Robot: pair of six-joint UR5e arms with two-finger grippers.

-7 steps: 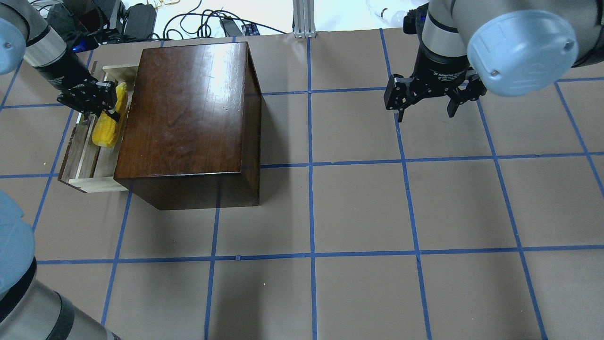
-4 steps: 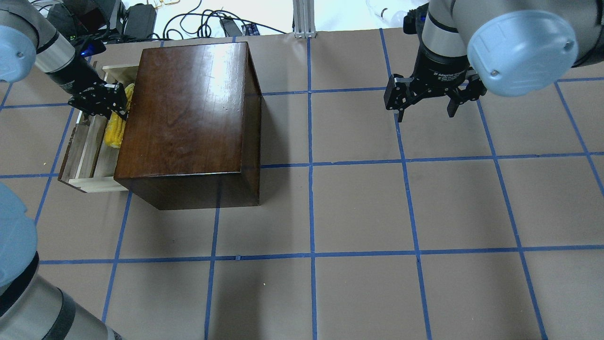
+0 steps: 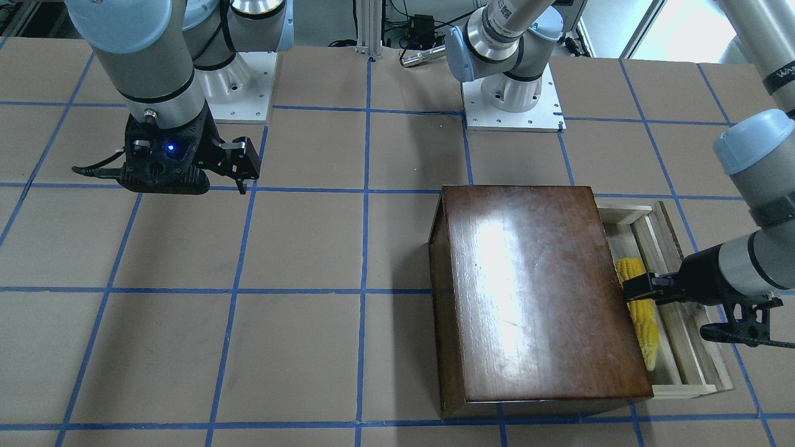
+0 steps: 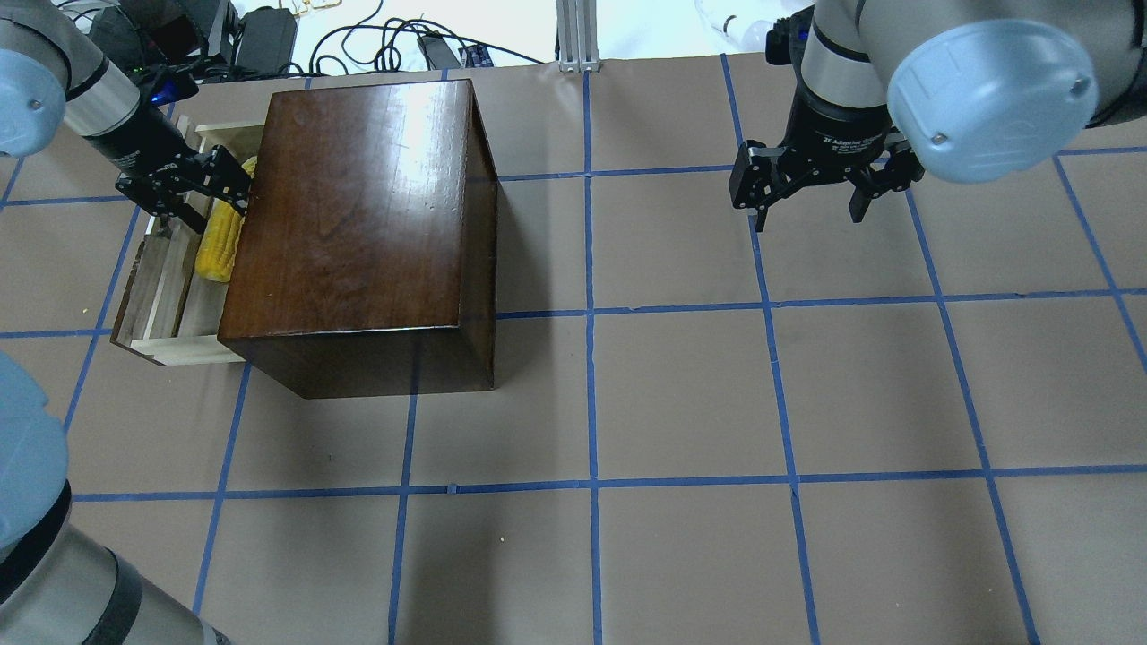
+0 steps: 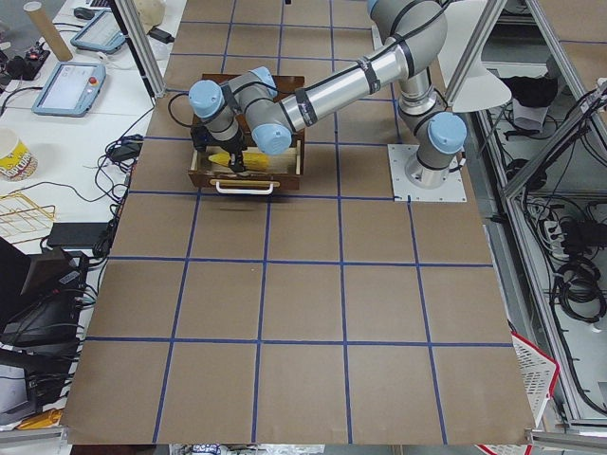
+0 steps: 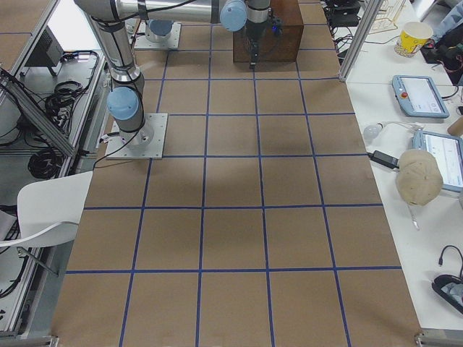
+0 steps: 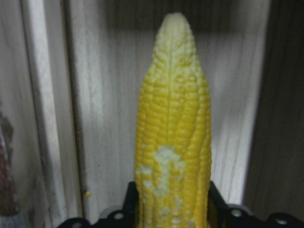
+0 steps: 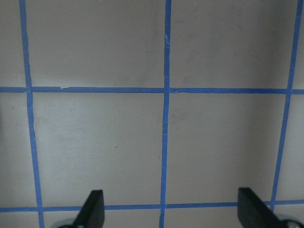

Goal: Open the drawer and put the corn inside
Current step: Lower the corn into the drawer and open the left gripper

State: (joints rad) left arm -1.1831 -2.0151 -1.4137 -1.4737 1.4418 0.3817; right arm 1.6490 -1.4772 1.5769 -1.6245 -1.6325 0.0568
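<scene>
The drawer (image 4: 161, 300) stands pulled out on the left side of the dark-brown wooden box (image 4: 358, 206). In the front-facing view the drawer (image 3: 683, 347) is on the right of the box (image 3: 534, 285). The yellow corn (image 4: 220, 246) lies lengthwise in the drawer, close against the box. My left gripper (image 4: 215, 199) reaches into the drawer and is opening around the corn's thick end. The left wrist view shows the corn (image 7: 173, 137) between the fingers (image 7: 130, 211), on the drawer's pale floor. My right gripper (image 4: 806, 215) is open and empty above bare table (image 8: 168, 213).
Cables and power bricks (image 4: 269, 40) lie behind the box past the table's far edge. An aluminium post (image 4: 578, 31) stands at the back middle. The drawer's whitish handle (image 5: 246, 187) faces the table's left end.
My left gripper has moved the corn right, against the box's side, and lower into the drawer. The right arm has not moved.
</scene>
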